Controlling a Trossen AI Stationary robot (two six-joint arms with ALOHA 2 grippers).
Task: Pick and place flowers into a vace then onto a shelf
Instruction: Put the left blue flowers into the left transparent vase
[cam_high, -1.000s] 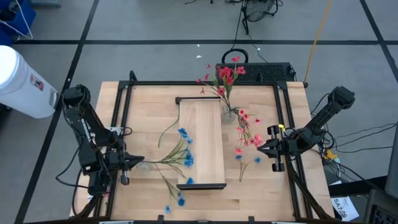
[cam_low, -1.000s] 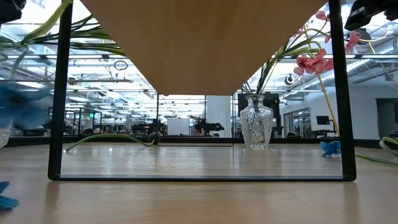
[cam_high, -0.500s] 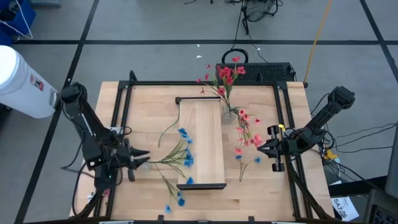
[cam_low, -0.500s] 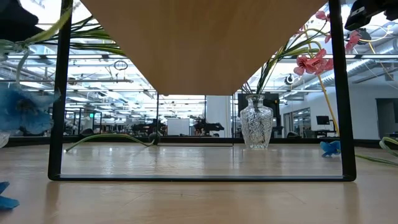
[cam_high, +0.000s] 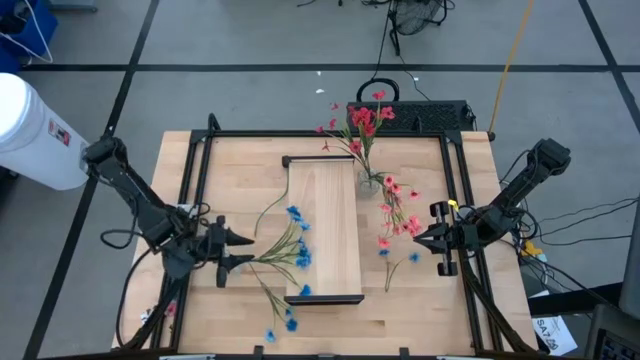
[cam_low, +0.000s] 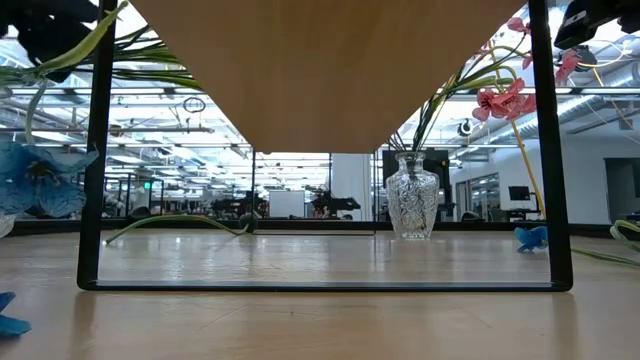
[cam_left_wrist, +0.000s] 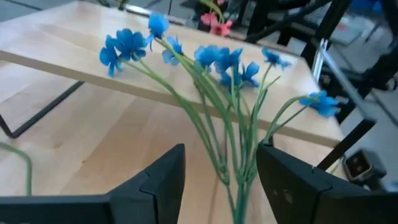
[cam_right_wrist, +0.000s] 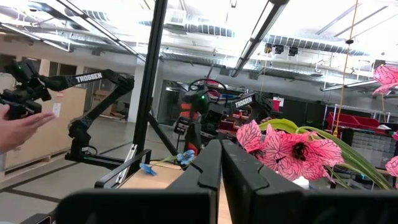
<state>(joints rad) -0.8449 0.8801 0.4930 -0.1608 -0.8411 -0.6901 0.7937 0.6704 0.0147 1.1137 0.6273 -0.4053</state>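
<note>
The left claw (cam_high: 232, 252) sits at the lower left of the high view with its fingers apart on either side of the stem end of a blue spray (cam_high: 285, 250), lined up for a grip it has not yet made; the left wrist view shows the green stems running between the two dark fingers. That spray stands up off the desk (cam_high: 230, 170) just beside the left edge of the shelf (cam_high: 322, 225), its blossoms near the board. The vase (cam_high: 369, 181), already holding red-pink flowers (cam_high: 363, 120), stands by the shelf's upper right corner. The right claw (cam_high: 428, 237) waits at the right with its fingers together, seemingly empty. Since the earlier frames the left arm has reached further right toward the stems, and its claw has opened.
</note>
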